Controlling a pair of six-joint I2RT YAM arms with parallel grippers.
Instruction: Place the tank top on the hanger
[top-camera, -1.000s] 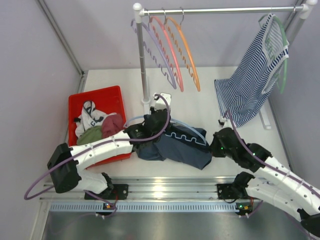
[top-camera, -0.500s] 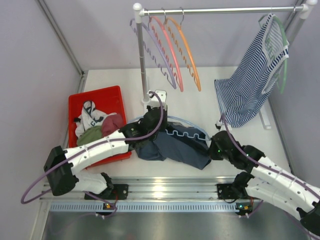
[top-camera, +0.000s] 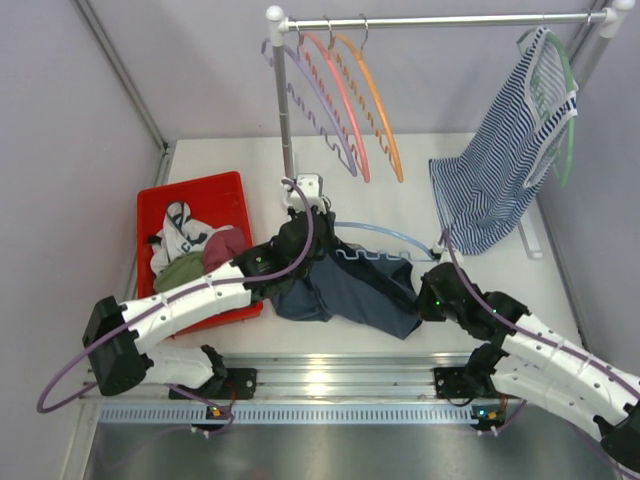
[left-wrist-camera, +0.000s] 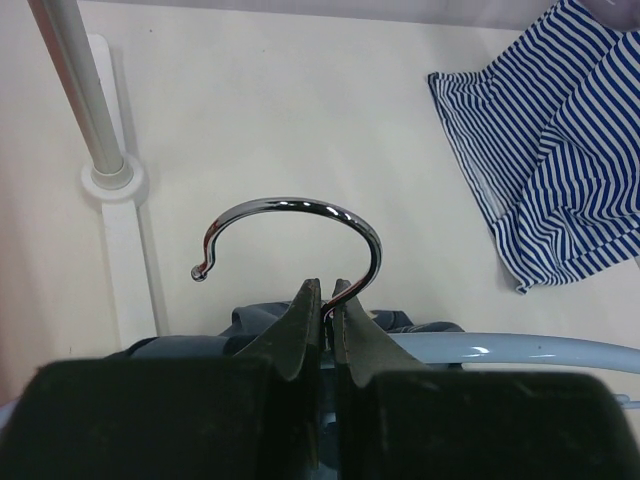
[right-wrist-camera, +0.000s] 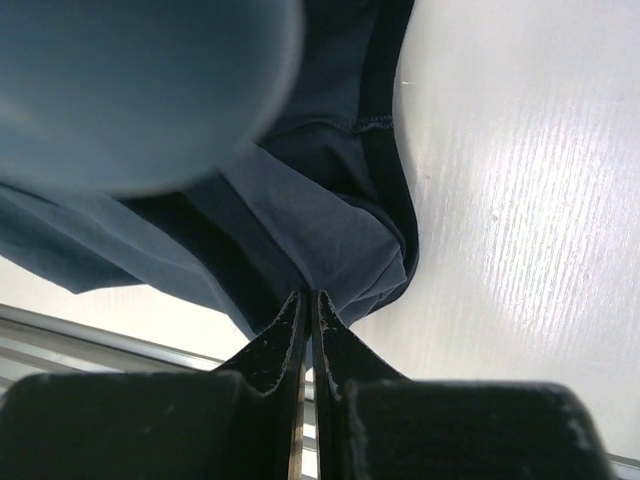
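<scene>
Tank top (top-camera: 355, 295) lies bunched on the bench (top-camera: 410, 190) at centre frame from overhead, the light-blue hanger (top-camera: 388, 233) arching along its upper edge. Jaws of the left gripper (left-wrist-camera: 325, 308) pinch tight on the stem of the metal hook (left-wrist-camera: 300, 208). Those of the right gripper (right-wrist-camera: 308, 312) are closed on the top's right-hand hem. Likely risks: the thin stem twisting in that pinch, or the hem slipping free, letting fabric slide off the hanger.

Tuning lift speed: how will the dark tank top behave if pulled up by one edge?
Probably floppy: the tank top lies creased and folded on the table, so it should sag from wherever the right gripper pinches it. Likely light; the fabric looks thin. It may bunch against the hanger rather than slide as one piece.
</scene>
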